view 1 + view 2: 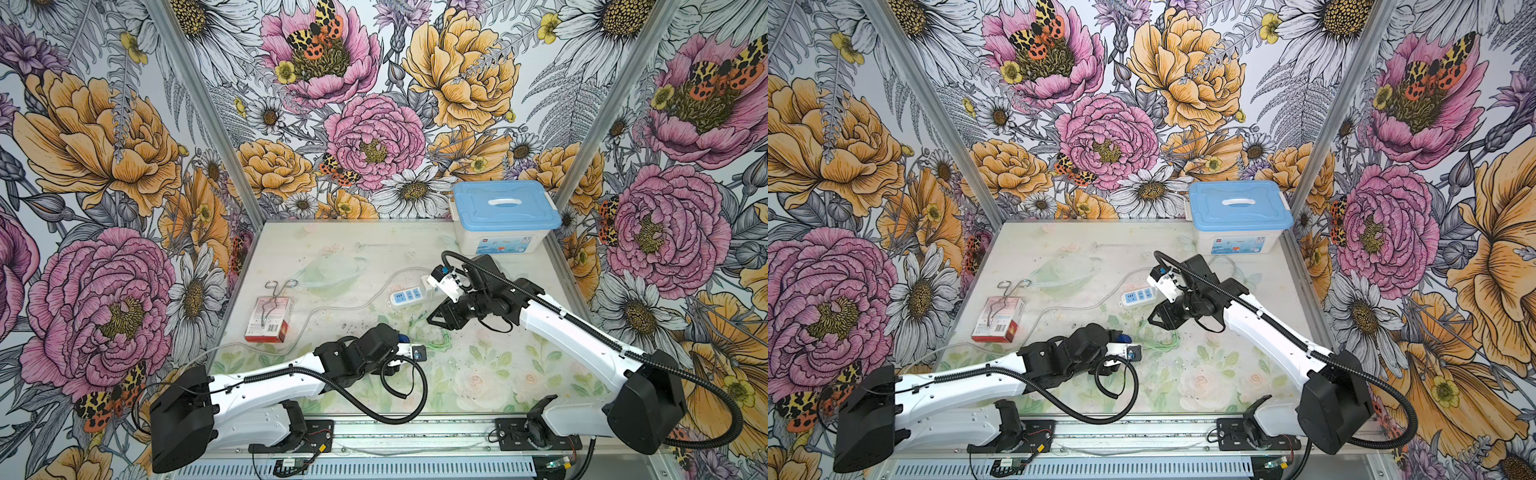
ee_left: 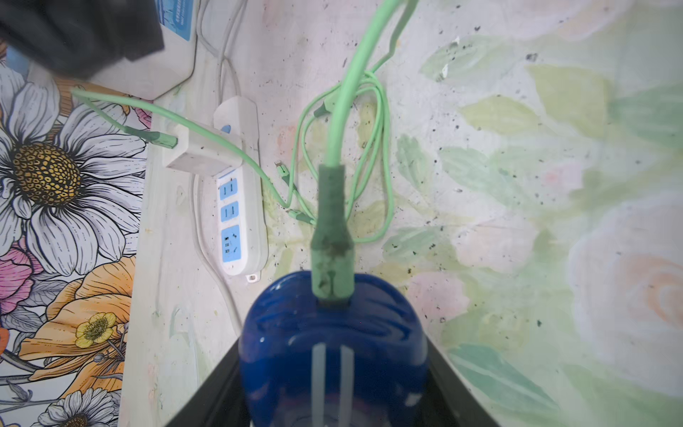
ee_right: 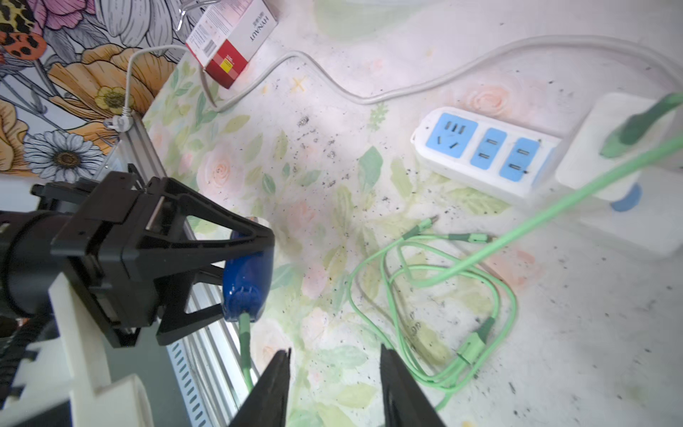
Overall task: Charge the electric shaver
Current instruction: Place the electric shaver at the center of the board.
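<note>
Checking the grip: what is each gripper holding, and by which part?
The left gripper clamps the shaver across its blue body, plugged end sticking out; the right gripper holds nothing.

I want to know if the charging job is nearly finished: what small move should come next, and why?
Probably the left gripper should lower the shaver onto the table and let go. The green plug sits in the shaver's port, the cable runs into the charger on the strip, and the right gripper is open and empty.
</note>
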Motion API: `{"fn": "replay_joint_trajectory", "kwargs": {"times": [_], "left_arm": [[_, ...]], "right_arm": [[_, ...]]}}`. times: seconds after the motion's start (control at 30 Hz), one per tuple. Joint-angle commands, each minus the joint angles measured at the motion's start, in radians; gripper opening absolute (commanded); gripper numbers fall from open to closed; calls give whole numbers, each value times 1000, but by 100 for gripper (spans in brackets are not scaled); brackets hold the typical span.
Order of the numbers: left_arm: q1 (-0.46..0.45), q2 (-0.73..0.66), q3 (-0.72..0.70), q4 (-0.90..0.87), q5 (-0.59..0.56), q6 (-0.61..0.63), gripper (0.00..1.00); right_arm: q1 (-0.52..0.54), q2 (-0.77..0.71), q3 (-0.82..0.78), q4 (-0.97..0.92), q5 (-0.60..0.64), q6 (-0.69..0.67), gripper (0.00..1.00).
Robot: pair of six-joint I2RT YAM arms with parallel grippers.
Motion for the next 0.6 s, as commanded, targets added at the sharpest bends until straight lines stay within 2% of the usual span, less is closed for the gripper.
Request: {"fn": "replay_joint_trajectory", "kwargs": {"times": [0.0, 0.3, 0.4, 0.57], "left_arm": [[14, 38, 12, -56, 72, -9, 0], [6, 268, 149, -209, 195, -58, 0], [11, 346, 223, -268, 240, -76, 0], [20, 450, 310, -329, 239, -74, 0]], "right_arm": [[-26, -77, -32, 66, 146, 59, 44], [-129, -317, -167, 178, 273, 145, 44], [-169, -363, -207, 192, 279, 159, 44], [-223, -399, -260, 217, 321, 189, 44]]}}
